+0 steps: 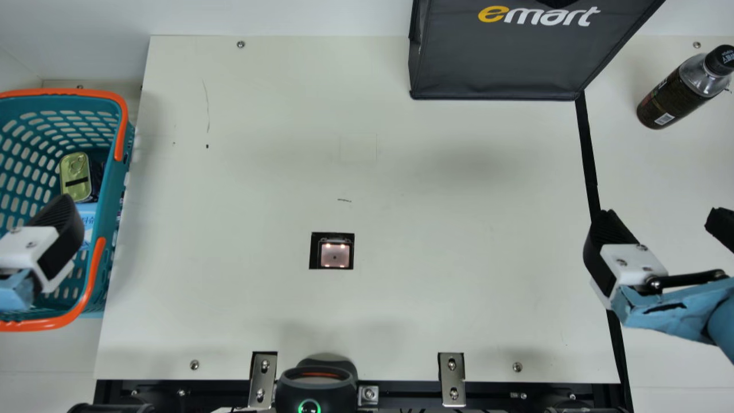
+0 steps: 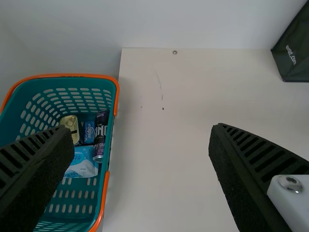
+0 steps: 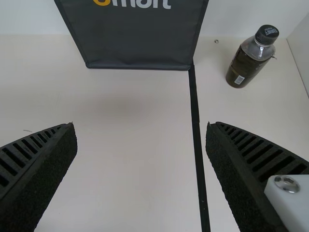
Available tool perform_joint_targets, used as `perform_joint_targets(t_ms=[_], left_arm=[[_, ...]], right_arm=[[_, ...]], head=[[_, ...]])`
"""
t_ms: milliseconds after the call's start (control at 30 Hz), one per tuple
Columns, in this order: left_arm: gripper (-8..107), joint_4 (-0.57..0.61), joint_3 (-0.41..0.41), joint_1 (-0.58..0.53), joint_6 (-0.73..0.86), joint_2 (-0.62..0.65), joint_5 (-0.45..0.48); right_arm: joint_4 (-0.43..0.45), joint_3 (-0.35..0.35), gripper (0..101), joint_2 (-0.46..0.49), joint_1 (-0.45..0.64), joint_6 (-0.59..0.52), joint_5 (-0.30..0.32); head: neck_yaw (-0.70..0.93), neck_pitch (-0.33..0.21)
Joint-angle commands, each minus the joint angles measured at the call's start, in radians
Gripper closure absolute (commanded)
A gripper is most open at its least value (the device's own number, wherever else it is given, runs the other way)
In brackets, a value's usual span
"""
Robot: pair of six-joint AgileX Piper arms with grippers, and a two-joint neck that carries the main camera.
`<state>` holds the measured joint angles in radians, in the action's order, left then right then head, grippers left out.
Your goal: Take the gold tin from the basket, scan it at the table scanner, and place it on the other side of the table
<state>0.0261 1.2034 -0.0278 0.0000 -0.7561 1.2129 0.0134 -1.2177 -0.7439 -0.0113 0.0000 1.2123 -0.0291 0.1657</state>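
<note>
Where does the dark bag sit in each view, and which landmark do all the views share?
Main view: the dark bag is at the top, right of centre, cropped.
Left wrist view: partly showing in a corner, well apart from the basket.
Right wrist view: front face, cropped by the border, near the bottle.
Shared landmark: the table's back edge.

The gold tin (image 1: 75, 167) is shiny metal, the basket (image 1: 112, 189) smooth plastic.

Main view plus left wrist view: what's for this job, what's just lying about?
Job:
- gold tin
- basket holding it
- table scanner

Just lying about:
- dark bag
- bottle
- tall can, blue box, blue-white pack in basket
</note>
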Motion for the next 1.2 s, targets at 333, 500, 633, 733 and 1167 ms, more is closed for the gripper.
perform_joint_targets(t_ms=[333,500,633,733,1167], left_arm=[[9,0.000,0.000,0.000,0.000,0.000,0.000],[9,0.000,0.000,0.000,0.000,0.000,0.000],[9,0.000,0.000,0.000,0.000,0.000,0.000],[9,0.000,0.000,0.000,0.000,0.000,0.000],[9,-0.042,-0.004,0.125,-0.109,-0.011,-0.036]], right_arm=[[0.000,0.000,6,0.000,0.000,0.000,0.000],[0.000,0.000,6,0.000,0.000,0.000,0.000],[0.000,0.000,6,0.000,0.000,0.000,0.000],[0.000,0.000,6,0.000,0.000,0.000,0.000],[0.000,0.000,6,0.000,0.000,0.000,0.000]], head=[[0.258,-0.027],[0.351,-0.027],[0.351,-0.027],[0.351,-0.027],[0.351,-0.027]])
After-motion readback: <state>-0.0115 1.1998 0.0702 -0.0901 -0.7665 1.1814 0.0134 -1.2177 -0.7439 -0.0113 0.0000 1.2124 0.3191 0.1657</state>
